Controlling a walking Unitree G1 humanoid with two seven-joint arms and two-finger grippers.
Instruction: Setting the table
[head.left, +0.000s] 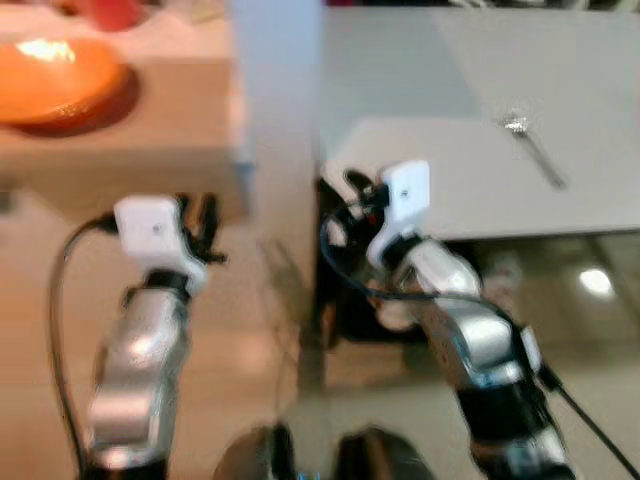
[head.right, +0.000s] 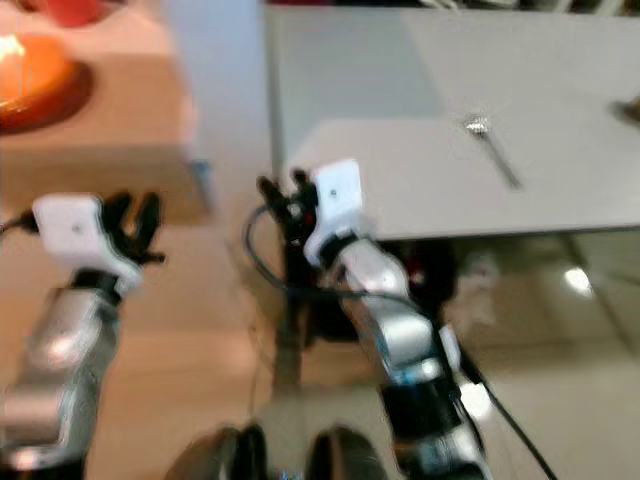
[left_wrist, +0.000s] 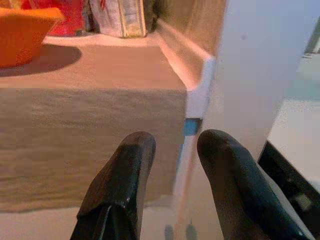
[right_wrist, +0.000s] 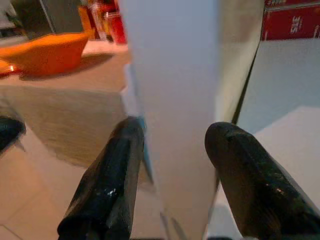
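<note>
The fork (head.left: 533, 150) is lying on the grey table (head.left: 420, 190), ahead and to the robot's right, tines at the far end and handle running back toward the near right edge. Its long axis is being read as diagonal, roughly away from the robot. The right gripper (head.left: 362, 190) is being held at the table's near left corner, well apart from the fork but clearly the nearer of the 2. Its fingers (right_wrist: 107, 185) are being kept parted with nothing between them; a white post is standing beyond the gap. The left gripper (head.left: 202, 222) is hovering by the wooden counter (head.left: 130, 150), fingers (left_wrist: 122, 185) likewise spread and empty. An orange bowl (head.left: 55, 80) is sitting on that counter. Judged: any reach for the fork is going rightward and forward, right arm favoured.
</note>
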